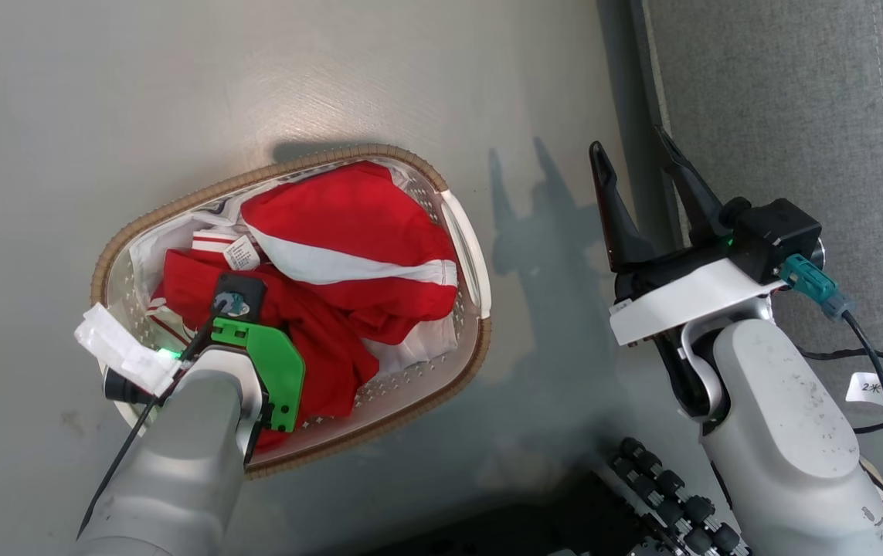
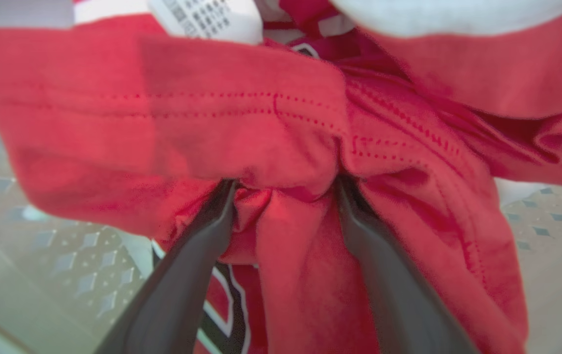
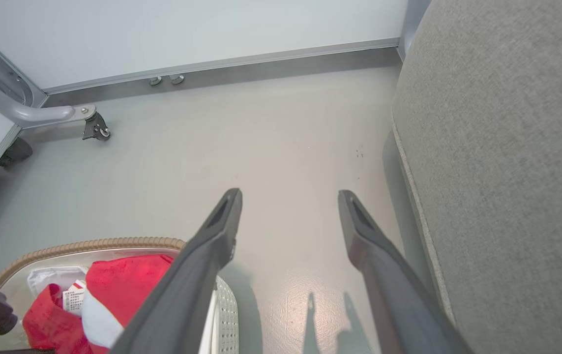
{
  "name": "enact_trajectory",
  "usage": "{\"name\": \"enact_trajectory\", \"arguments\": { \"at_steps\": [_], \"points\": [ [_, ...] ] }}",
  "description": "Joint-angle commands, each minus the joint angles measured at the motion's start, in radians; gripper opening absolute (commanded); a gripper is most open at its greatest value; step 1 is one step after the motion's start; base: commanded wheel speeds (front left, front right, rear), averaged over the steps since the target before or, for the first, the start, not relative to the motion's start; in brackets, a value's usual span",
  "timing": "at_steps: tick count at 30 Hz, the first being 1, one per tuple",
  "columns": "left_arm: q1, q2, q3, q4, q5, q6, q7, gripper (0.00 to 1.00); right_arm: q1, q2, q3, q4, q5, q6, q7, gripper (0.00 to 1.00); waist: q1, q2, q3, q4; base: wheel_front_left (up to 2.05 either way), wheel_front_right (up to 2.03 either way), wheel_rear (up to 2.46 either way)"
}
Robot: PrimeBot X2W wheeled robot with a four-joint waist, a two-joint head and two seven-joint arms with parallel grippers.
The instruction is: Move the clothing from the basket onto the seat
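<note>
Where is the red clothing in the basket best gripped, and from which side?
I would take the clothing by its bunched red fold, coming straight down from above: the basket walls close off the sides, the fabric lies crumpled, and the open left gripper straddles that fold.

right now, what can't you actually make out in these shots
- left claw tips: left wrist view, buried under a fold of the red clothing.
- basket floor: head view, covered by the clothing and the left arm.
- white tag print: left wrist view, blurred and cut by the top edge.
- seat: head view, cut off by the right and top edges.
</note>
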Motion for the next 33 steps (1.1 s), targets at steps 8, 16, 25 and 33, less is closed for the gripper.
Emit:
{"name": "enact_trajectory", "arguments": {
  "at_steps": [8,16,25,33],
  "points": [
    [-0.042,0.017,-0.028,0.005,0.026,0.019,0.035,1.00,-0.019,-0.002,0.005,-0.007,0.017,-0.001,-0.002,1.00,0.0000,0.0000,0.035,-0.005,0.00,0.00,0.00],
    [-0.046,0.022,-0.047,0.005,0.026,0.012,0.031,0.00,-0.025,-0.002,0.008,-0.001,0.025,-0.001,-0.002,1.00,0.0000,0.0000,0.034,-0.008,0.00,0.00,0.00],
    [-0.010,0.015,-0.055,0.005,0.010,0.001,-0.007,0.00,-0.011,-0.003,0.002,0.025,0.027,-0.001,-0.002,1.00,0.0000,0.0000,-0.035,0.002,0.00,0.00,0.00],
    [0.031,0.000,-0.054,0.004,-0.010,-0.023,-0.058,0.00,0.015,-0.003,0.000,0.055,0.017,-0.001,-0.002,1.00,0.0000,0.0000,-0.143,0.028,0.00,0.00,0.00]
  ]
}}
